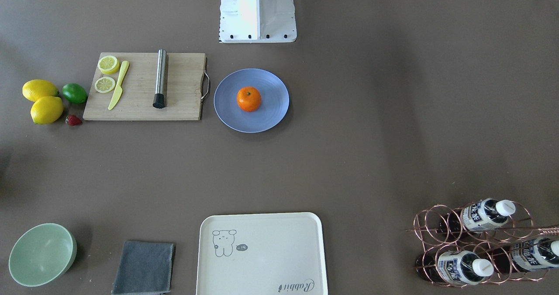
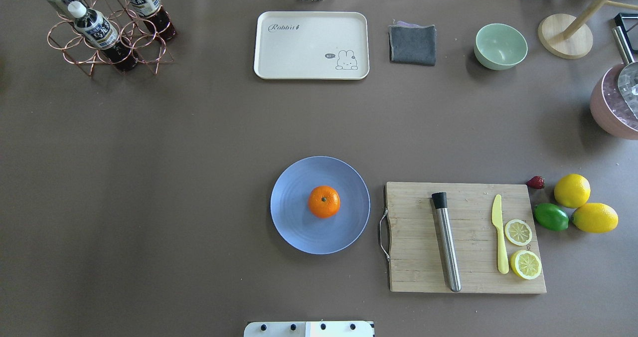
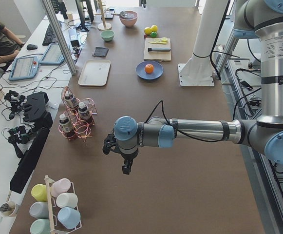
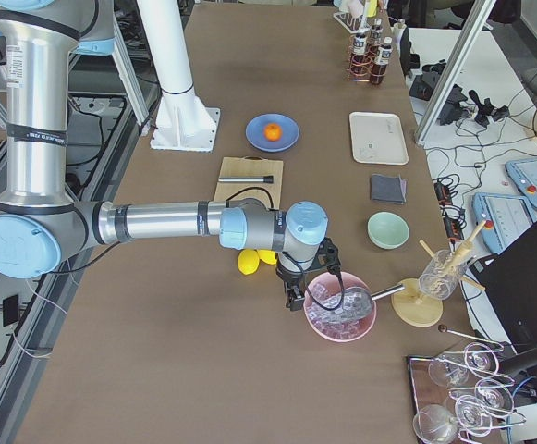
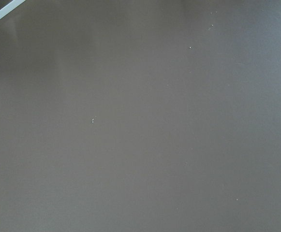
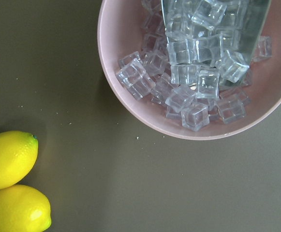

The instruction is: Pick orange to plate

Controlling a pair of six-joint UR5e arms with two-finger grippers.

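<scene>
One small, round, bright orange [image 1: 249, 99] sits at the middle of one flat, round, blue-grey plate [image 1: 271, 84], with its dark stem dimple facing up. No gripper touches either of them.

Just beside the plate lies one rectangular wooden cutting board [image 1: 183, 90] with a metal handle towards the plate. The board carries four things:
- one steel cylinder with a black tip [image 1: 160, 79]
- one pale-yellow plastic knife [image 1: 119, 85]
- two cut lemon halves [image 1: 105, 84], cut side up

Past the board's far end lie two whole yellow lemons [image 1: 46, 110], one green lime [image 1: 74, 93] and one small red strawberry [image 1: 74, 120], close together.

Along the operators' edge stand:
- one pale-green bowl [image 1: 41, 253]
- one folded grey cloth [image 1: 144, 266]
- one cream rectangular tray with an animal drawing [image 1: 262, 251]
- one copper wire rack [image 1: 430, 225] holding three white-capped bottles [image 1: 484, 214]

The left gripper [image 3: 125, 168] hangs over bare brown table, well apart from the plate and near the rack. It shows only in the side view, so I cannot tell whether its claw is wide or narrow.

The right gripper [image 4: 293, 298] hangs just beside one pink bowl [image 6: 130, 104] of clear ice cubes, which also holds one metal scoop [image 6: 249, 29]. The two whole lemons lie near it. I cannot tell this claw's state either.
</scene>
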